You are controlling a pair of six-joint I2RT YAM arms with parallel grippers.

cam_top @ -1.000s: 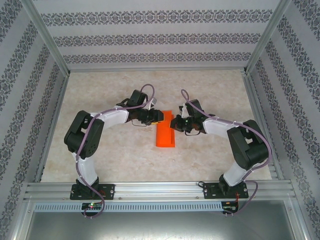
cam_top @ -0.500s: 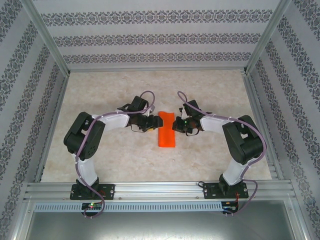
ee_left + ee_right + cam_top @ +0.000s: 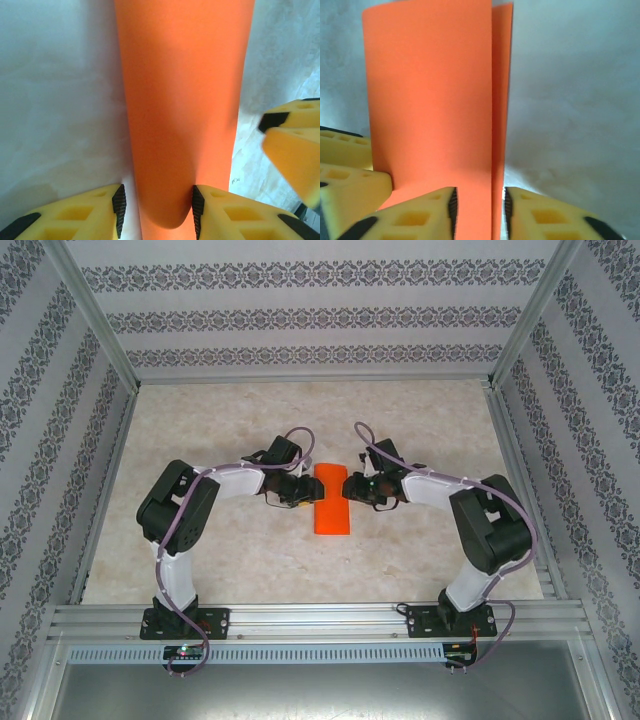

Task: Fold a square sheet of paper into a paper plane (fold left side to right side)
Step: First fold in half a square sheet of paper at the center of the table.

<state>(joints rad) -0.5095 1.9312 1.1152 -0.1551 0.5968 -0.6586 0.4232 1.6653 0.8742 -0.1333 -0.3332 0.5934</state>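
Orange sheet of paper (image 3: pixel 331 502), folded to a narrow rectangle, lies mid-bench (image 3: pixel 200 430) btwn your two arms. Your left claw (image 3: pixel 157 202) has its pads apart w/ the paper's rounded fold btwn them: one pad touches it, a sliver of bench shows by the other. Your right claw (image 3: pixel 479 202) is also apart, straddling the paper's layered edges.
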